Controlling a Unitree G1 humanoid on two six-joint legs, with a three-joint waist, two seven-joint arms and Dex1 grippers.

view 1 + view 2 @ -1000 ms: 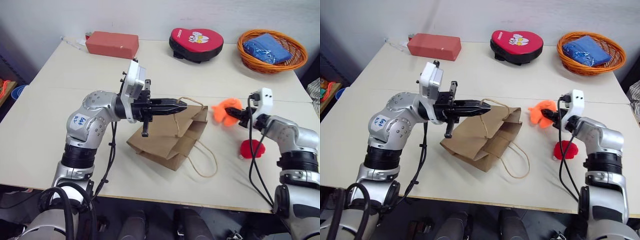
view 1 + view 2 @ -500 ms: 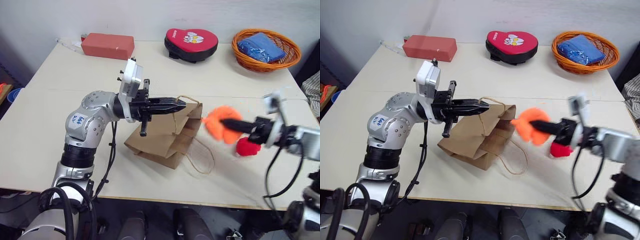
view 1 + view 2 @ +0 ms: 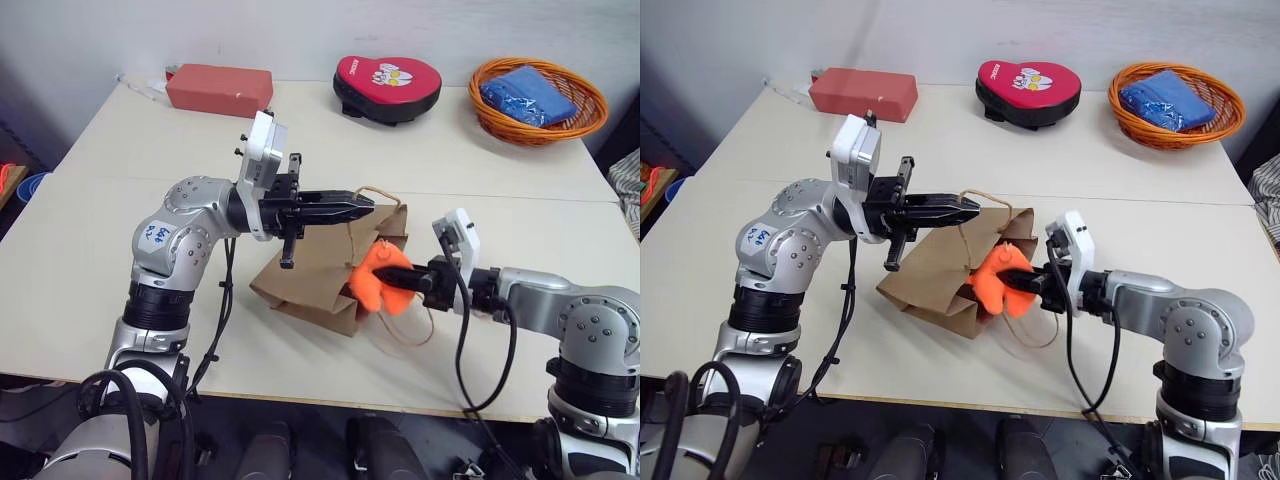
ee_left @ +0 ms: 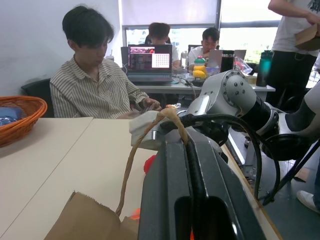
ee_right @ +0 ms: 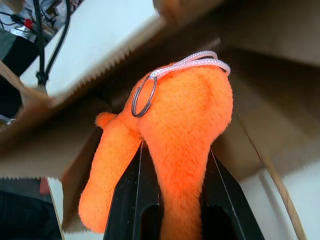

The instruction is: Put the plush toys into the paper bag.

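Orange plush toy [image 3: 998, 282], pinched in the right pincer [image 3: 1025, 283], sits at the paper bag [image 3: 930, 275] mouth (not yet inside), whose handle the left pincer [image 3: 965, 209], pressed together, lifts.

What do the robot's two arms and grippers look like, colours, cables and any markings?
Both arms are silver-grey metal with rounded joint housings and black ribbed bands. Each wrist carries a white camera block, with black cables looping down along the arm. The left arm bears a white sticker with blue handwriting. The left gripper and right gripper each end in two slim black fingers.
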